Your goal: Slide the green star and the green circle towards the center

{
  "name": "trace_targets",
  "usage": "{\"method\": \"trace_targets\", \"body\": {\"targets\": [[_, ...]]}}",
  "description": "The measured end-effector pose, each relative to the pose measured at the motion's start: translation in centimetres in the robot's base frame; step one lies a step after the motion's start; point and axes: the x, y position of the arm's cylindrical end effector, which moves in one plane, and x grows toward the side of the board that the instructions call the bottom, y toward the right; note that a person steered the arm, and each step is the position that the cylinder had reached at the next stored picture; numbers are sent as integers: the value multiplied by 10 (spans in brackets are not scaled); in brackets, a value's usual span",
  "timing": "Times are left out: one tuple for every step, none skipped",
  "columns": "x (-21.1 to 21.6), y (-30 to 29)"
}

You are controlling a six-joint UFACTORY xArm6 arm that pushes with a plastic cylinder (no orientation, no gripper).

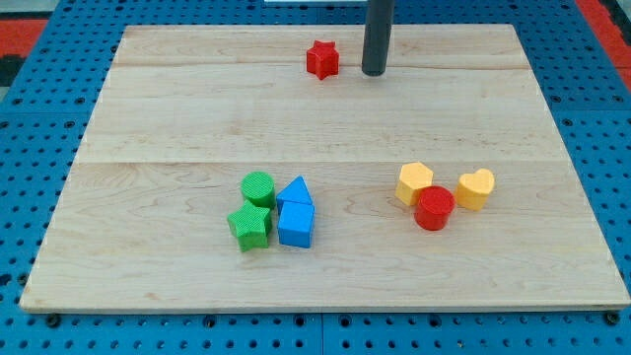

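End effector = plain dark rod, no jaws, holding nothing; my tip (374, 72) down on table (177, 108) at far edge, slightly right of centre line. Just left of tip, not touching: red star (321, 59). Tip well apart from both green blocks, which sit toward near side.

Green circle (257, 187): short ribbed cylinder, bright green, flat round top, near-left of table centre. Green star (249, 226): same green, ribbed, blunt points, just nearer than circle & touching or almost touching it, can't tell which. Both left of table's mid-line, closer to near edge than far.

Right beside greens: blue triangle (295, 190) farther back, blue cube (296, 224) nearer, the two blues touching each other; cube close against green star's right side. The four form one tight cluster.

Right half, near-mid: yellow hexagon (414, 182) on left, yellow heart (476, 187) on right, red cylinder (434, 208) between & slightly nearer, touching hexagon, close to heart.

Count: 2 green, 2 blue, 2 yellow, 2 red = 8 blocks total.

No containers on table; blocks lie straight on pale wood planks. Blue pegboard (39, 128) around table, w/ red patches at far corners.
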Motion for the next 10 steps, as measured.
{"method": "trace_targets", "body": {"targets": [[0, -38], [-17, -77], [-13, -79], [49, -148], [146, -195], [237, -230], [307, -240], [314, -170], [271, -169], [243, -159]]}}
